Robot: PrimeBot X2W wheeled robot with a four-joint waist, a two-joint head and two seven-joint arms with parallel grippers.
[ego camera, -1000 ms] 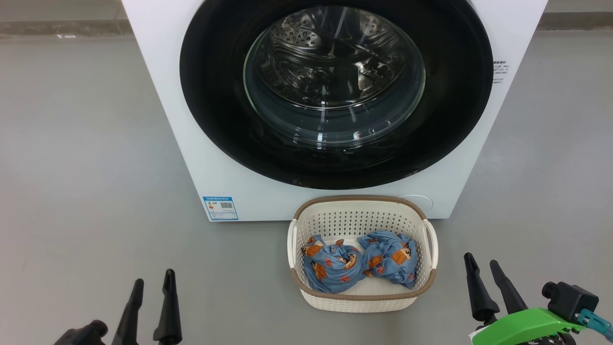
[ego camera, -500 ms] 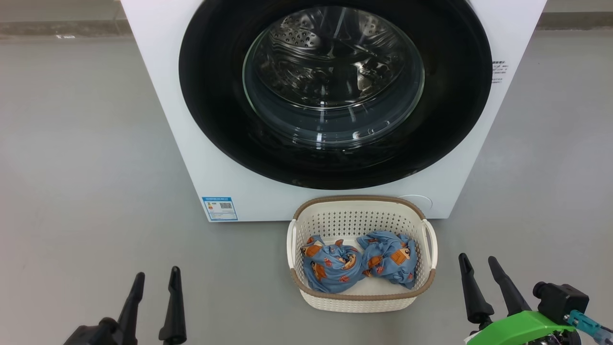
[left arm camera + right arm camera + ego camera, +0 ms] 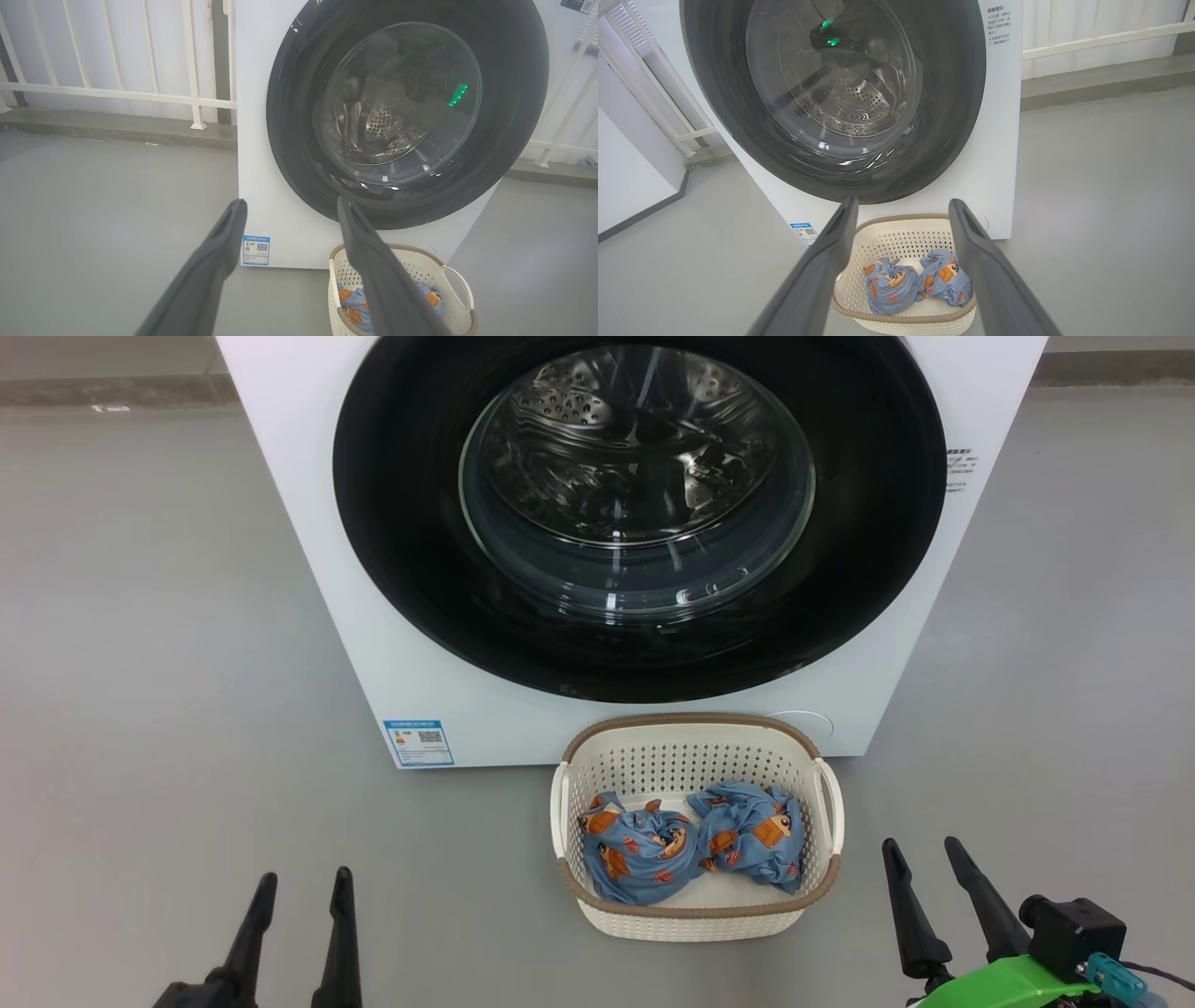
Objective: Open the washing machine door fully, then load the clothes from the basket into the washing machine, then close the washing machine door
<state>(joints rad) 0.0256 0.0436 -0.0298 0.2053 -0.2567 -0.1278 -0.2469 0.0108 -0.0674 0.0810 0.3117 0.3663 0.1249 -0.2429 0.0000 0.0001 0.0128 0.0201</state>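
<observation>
The washing machine point(image 3: 299, 579) stands ahead of both grippers, beyond their fingertips. The washing machine door point(image 3: 401, 541) lies closed flush against its front, its glass bowl showing the steel drum point(image 3: 635, 448). The basket point(image 3: 695, 922) sits at the machine's foot, ahead and left of the right gripper point(image 3: 920, 845) and ahead and right of the left gripper point(image 3: 303, 877). The clothes point(image 3: 686, 845) lie inside it, two blue bundles touching. Both grippers are spread wide and hold nothing.
</observation>
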